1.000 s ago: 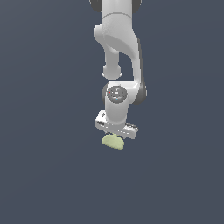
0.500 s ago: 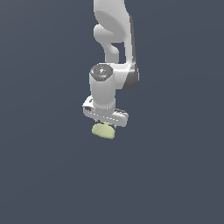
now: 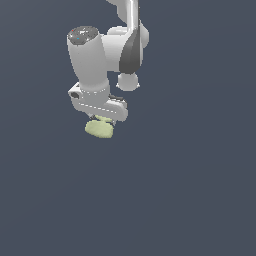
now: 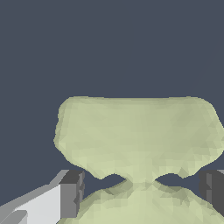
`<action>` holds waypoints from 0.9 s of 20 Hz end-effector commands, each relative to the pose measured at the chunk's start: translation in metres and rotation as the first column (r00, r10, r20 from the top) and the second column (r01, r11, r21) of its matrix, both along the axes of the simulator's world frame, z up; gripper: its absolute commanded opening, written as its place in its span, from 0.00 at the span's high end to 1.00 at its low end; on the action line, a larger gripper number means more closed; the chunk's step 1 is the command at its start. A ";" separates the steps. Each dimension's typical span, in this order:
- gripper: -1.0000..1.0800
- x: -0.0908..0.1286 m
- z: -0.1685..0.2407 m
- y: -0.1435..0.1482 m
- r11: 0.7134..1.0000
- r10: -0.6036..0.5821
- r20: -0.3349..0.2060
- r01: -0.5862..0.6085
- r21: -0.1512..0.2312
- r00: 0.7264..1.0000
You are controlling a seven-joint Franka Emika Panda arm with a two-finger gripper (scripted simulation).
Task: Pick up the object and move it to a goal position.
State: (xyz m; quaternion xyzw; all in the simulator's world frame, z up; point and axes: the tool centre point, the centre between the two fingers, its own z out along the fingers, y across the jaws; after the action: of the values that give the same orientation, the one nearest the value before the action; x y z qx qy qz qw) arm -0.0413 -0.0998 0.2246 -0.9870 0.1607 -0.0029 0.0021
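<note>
Gripping with my white two-fingered pincer [image 3: 101,121], I am clenching the small pale yellow-green, matte, two-lobed lumpy object [image 3: 99,129] by the sides of a lobe, next to its narrow waist; it is hanging just below the pincer, clear of any surface. My dark finger pads [image 4: 72,192] are pressing in on either side of the object [image 4: 138,135]. I am judging the carry wants steady, unhurried motion and constant squeeze, since soft lobes could slip.
</note>
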 end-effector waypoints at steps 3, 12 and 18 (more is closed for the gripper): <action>1.00 -0.015 0.040 -0.029 1.000 0.002 -0.003 -0.002 0.000 1.000; 1.00 -0.033 0.094 -0.068 1.000 0.004 -0.006 -0.004 -0.002 1.000; 1.00 -0.035 0.105 -0.077 1.000 0.004 -0.006 -0.004 -0.003 1.000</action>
State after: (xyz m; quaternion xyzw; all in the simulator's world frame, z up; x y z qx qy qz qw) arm -0.0763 -0.1753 0.3280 -0.9872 0.1593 -0.0005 0.0003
